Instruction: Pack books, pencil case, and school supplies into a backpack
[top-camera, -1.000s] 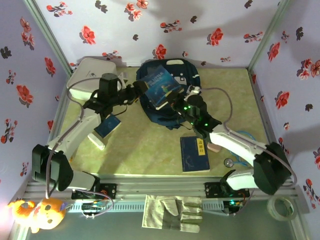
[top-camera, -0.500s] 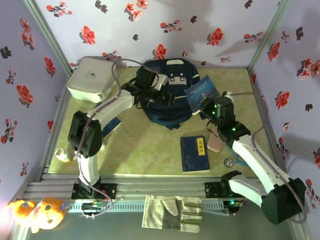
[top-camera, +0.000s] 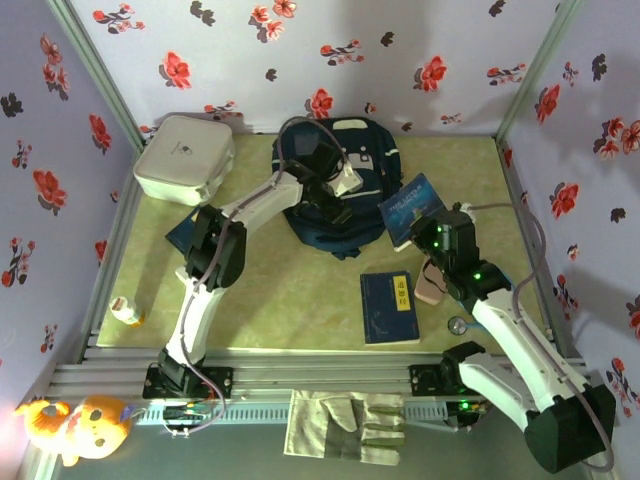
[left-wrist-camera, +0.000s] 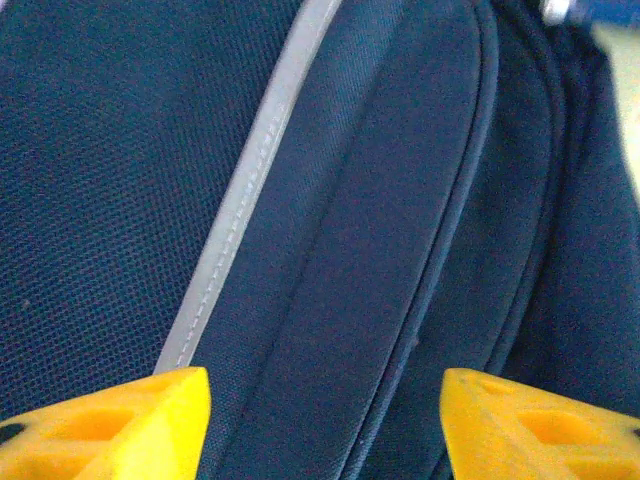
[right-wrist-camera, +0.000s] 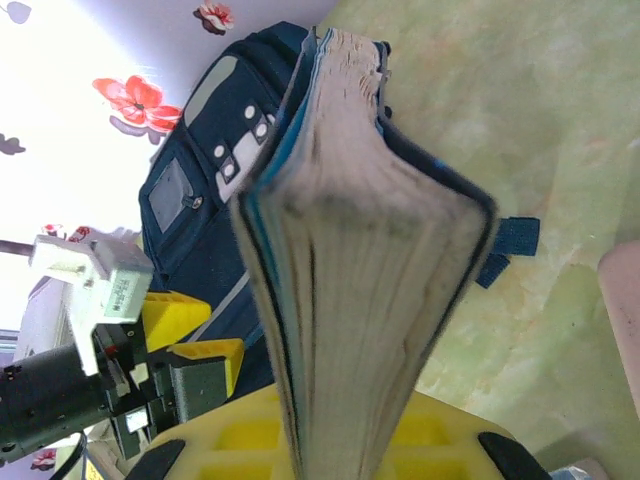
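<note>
A desk with a mottled pale green-yellow top sits inside a booth. The booth walls are lavender, printed with red and dark flowers. A metal rail runs along the desk's near edge.

At the far centre of the desk lies the backpack. It is navy fabric with light grey patches, and close up it shows a pale grey stripe and rounded seams. The left claw hangs just over it, its yellow fingertips apart with nothing between them.

To the right of the backpack, the right claw is clamped on a blue paperback. The paperback is held tilted above the desk, just beside the bag. From the wrist camera its pale page edges face the lens.

A dark navy book with a pale label strip lies flat, nearer the front edge. Just beside it, the pale-pink pencil case lies partly under the right arm. A smaller blue book peeks out behind the left arm.

A white square box sits in the far left corner.
</note>
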